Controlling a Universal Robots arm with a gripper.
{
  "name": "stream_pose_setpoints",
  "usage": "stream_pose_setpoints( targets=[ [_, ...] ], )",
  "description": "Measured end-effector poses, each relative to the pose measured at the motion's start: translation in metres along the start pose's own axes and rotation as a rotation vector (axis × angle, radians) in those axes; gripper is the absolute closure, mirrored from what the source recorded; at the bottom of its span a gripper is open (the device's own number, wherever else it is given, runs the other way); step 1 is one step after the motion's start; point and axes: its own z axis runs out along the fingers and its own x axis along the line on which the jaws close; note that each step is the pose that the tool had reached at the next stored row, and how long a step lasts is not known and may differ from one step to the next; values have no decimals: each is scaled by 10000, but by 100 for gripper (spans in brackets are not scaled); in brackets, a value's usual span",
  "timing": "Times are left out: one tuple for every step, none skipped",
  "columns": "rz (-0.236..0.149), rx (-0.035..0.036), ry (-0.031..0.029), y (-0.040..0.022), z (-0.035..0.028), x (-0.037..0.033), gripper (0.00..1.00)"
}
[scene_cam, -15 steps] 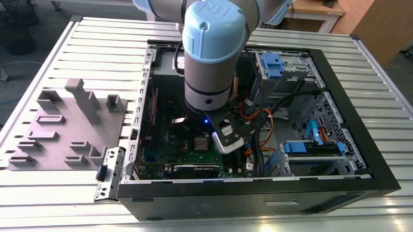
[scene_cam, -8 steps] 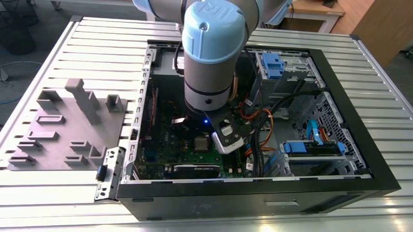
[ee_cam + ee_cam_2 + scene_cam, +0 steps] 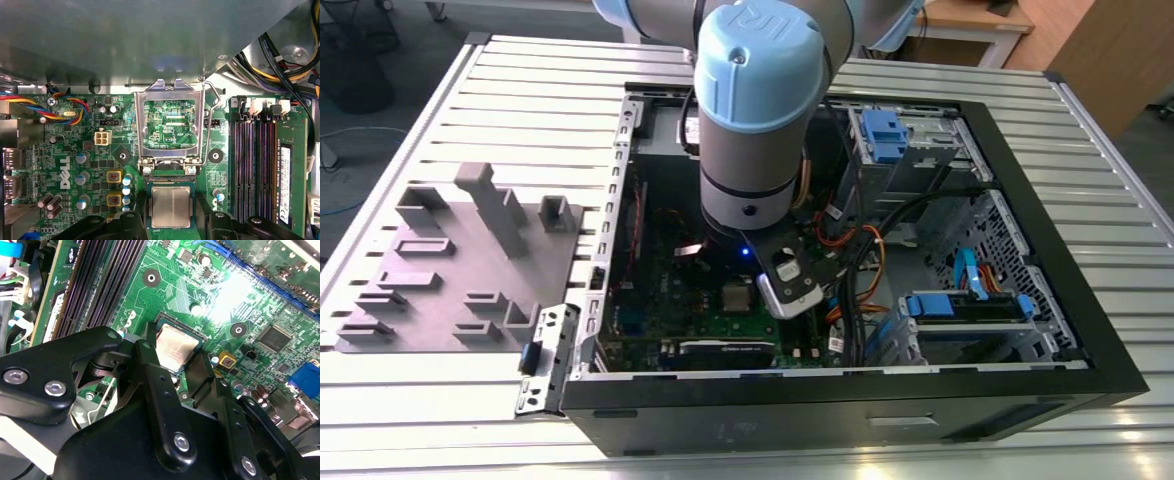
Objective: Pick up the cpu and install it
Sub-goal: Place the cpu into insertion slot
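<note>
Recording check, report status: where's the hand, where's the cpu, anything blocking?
The hand inside the case, shut on the cpu. The cpu low at the socket; seated or not, cannot tell. The socket frame stands open, path clear.

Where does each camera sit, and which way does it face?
Exterior view: off the arm, high, looking down into the open computer case and grey tray; the arm shows.
First wrist view: on the arm, facing straight onto the motherboard, socket frame and cpu; the gripper shows.
Second wrist view: on the arm, slanting across the motherboard; the gripper looms large.
Shared: both wrist views show the cpu at the gripper.
</note>
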Motion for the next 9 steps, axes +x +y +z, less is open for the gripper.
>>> stream_pose_setpoints(
  targets=[
    [0, 1, 0, 0, 0, 0, 53],
    [0, 1, 0, 0, 0, 0, 53],
    [0, 1, 0, 0, 0, 0, 53],
    [0, 1, 0, 0, 1, 0, 53],
    [0, 0, 0, 0, 1, 0, 53],
    [0, -1, -1, 0, 2, 0, 53],
    [0, -1, 0, 0, 2, 0, 53],
    [-1, 0, -1, 0, 2, 0, 53],
    [0, -3, -1, 0, 2, 0, 53]
  ],
)
